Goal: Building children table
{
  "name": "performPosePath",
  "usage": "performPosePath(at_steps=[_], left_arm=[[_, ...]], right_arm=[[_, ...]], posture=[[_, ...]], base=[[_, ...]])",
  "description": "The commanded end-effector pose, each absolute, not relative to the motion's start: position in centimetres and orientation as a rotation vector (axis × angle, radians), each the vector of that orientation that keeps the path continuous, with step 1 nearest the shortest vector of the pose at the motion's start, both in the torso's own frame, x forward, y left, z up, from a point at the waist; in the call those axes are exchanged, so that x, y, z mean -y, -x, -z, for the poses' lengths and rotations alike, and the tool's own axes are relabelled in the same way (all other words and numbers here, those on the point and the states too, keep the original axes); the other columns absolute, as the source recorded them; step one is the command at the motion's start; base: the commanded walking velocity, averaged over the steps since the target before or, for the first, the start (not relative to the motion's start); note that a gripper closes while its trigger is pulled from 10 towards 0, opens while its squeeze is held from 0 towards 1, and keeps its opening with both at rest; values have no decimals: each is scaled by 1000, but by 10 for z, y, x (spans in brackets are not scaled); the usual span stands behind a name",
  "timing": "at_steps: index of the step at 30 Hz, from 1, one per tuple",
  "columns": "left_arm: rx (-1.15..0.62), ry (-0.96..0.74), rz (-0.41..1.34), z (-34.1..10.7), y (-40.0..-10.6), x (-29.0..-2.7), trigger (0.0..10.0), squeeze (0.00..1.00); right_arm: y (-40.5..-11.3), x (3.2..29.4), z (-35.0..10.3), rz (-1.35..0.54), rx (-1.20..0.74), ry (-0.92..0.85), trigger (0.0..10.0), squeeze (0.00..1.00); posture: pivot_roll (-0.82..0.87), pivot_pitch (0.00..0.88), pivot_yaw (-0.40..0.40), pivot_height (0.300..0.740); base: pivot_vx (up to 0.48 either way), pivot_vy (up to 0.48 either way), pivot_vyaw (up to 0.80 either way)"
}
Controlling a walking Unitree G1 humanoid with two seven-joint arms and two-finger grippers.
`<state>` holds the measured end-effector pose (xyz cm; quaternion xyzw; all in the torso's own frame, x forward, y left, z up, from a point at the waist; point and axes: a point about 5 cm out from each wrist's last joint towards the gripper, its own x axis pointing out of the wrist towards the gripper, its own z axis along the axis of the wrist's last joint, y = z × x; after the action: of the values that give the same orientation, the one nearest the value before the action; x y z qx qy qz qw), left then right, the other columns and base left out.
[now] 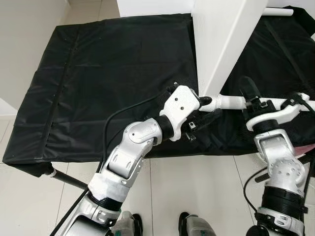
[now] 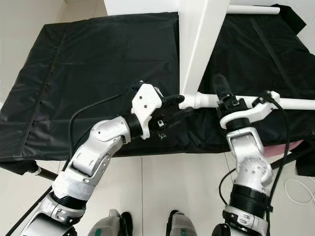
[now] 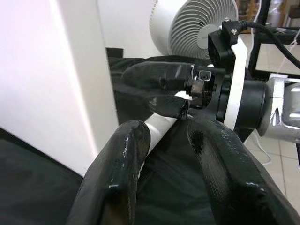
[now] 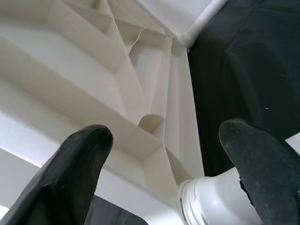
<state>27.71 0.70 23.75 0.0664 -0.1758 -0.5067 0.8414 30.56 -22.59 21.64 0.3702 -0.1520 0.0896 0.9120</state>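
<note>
One white tabletop [image 1: 221, 44], two white legs [image 1: 229, 102] [image 1: 278, 11], one black cloth [image 1: 108, 83], one fan [image 3: 192, 23].

— Where could a gripper pass?

— Over the left half of the black cloth [image 1: 98, 73]; it lies flat with nothing standing on it.

— And on the right?

— The white tabletop [image 2: 202, 39] stands on edge there like a wall. A white leg [image 2: 290, 103] juts sideways from its lower corner and bars the way across.

— Any room at that corner?

— Hardly. The left gripper [image 2: 178, 104] sits right at the joint with fingers parted, and the right gripper [image 2: 224, 93] hovers over the leg just beside it, also parted. The gap between the two is narrow.

— Beyond the right gripper?

— A white fan [image 3: 197, 23] stands behind it.
</note>
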Motion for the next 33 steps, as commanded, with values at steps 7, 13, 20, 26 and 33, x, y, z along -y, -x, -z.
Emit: performPosePath(at_steps=[7, 13, 20, 26, 33], left_arm=[[301, -112, 870, -235, -281, -24, 10000, 0], [285, -101, 828, -235, -280, -28, 10000, 0], [275, -103, 835, -234, -276, -31, 10000, 0], [272, -107, 861, -236, -272, -31, 10000, 0], [240, -98, 869, -227, -267, -32, 10000, 0]], right_arm=[[-312, 236, -216, -27, 351, -661, 10000, 0], [-312, 233, -212, -40, 343, -511, 10000, 0], [-305, 223, -209, -158, 327, -353, 10000, 0], [-303, 206, -204, -288, 291, -170, 10000, 376], [-311, 197, -201, -256, 295, -139, 10000, 1000]], posture=[[-36, 111, 41, 740], [-41, 93, 34, 740], [-49, 92, 35, 740], [-44, 99, 30, 740], [-36, 102, 23, 740]], base=[[0, 0, 0], [0, 0, 0], [0, 0, 0], [0, 0, 0], [0, 0, 0]])
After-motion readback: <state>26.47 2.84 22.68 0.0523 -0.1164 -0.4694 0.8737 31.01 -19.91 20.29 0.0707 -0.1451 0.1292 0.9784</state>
